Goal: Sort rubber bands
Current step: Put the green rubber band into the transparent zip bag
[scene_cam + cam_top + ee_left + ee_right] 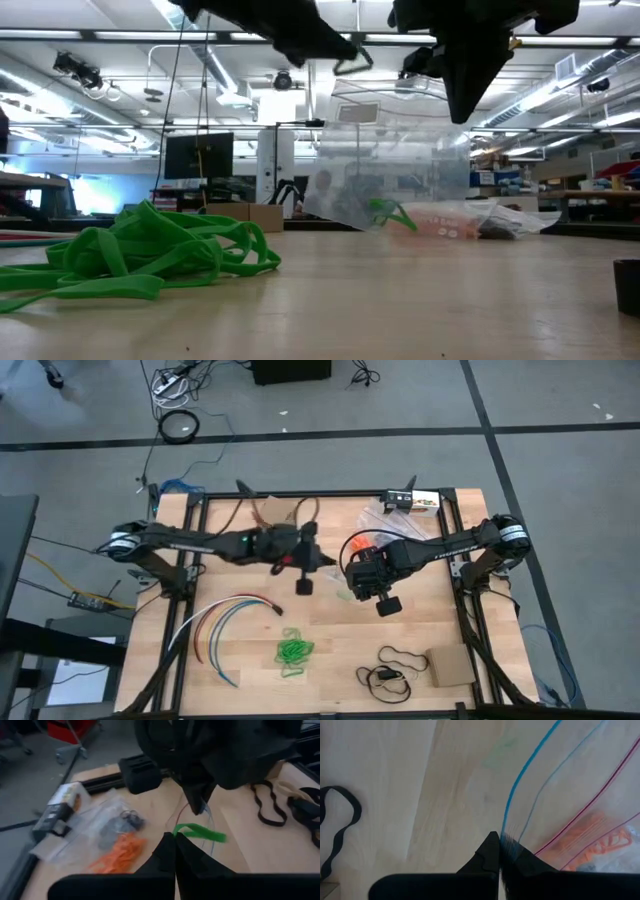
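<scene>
From above, both arms meet over the middle of the wooden worktop point(330, 660), and a heap of green rubber bands point(294, 651) lies toward its near edge, with dark bands point(392, 668) beside a cardboard piece point(450, 666) to the right and a fan of coloured cables point(225, 622) to the left. The low view shows a clear plastic bag point(400, 160) hanging upright off the worktop, with a green band point(388, 212) at its bottom. The right wrist view shows the right claw point(499, 851) clenched on the bag's rim, right where a blue zip line runs; orange bands point(600, 840) show through plastic beyond. The left wrist view shows the left claw point(175, 851) clenched, its tips just beside a single green band; whether it pinches the band or the bag cannot be told. Farther off in that view lie flat bags holding orange bands point(119, 853) and dark bands point(125, 820). The name TROSSEN is readable on the right arm from above.
</scene>
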Controlling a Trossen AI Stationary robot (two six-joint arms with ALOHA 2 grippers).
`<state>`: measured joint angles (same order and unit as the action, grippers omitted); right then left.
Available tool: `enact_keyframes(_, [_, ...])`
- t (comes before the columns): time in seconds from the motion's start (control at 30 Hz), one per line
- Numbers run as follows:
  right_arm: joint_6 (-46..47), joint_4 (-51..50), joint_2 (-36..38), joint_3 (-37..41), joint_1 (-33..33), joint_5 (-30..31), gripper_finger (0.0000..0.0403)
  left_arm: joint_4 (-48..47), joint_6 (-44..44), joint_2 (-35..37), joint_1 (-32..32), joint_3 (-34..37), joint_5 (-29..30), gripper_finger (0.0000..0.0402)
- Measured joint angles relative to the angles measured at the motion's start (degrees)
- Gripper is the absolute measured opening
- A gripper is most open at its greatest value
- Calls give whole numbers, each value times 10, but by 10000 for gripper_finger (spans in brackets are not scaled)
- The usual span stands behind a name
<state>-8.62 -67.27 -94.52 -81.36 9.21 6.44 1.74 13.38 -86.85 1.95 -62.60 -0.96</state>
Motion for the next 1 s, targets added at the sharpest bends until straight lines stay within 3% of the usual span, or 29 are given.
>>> enact_keyframes(0.23, [-1,3,0,0,-1,0,0,-6,7,-87,4,-96,-51,2])
enact_keyframes(0.47, [-6,0,0,0,-4,0,0,-182,-2,-176,13,-198,-82,2])
enact_keyframes(0.63, [-12,-2,0,0,-4,13,0,-251,-2,-194,12,-232,-72,8])
enact_keyframes(0.77, [-15,-2,0,0,-4,18,0,-280,8,-189,12,-245,-46,59])
enact_keyframes(0.9, [-15,-8,0,0,-4,23,0,-357,16,-188,10,-283,19,150])
enact_keyframes(1.0, [-15,-13,0,0,-4,24,0,-400,16,-188,14,-302,28,224])
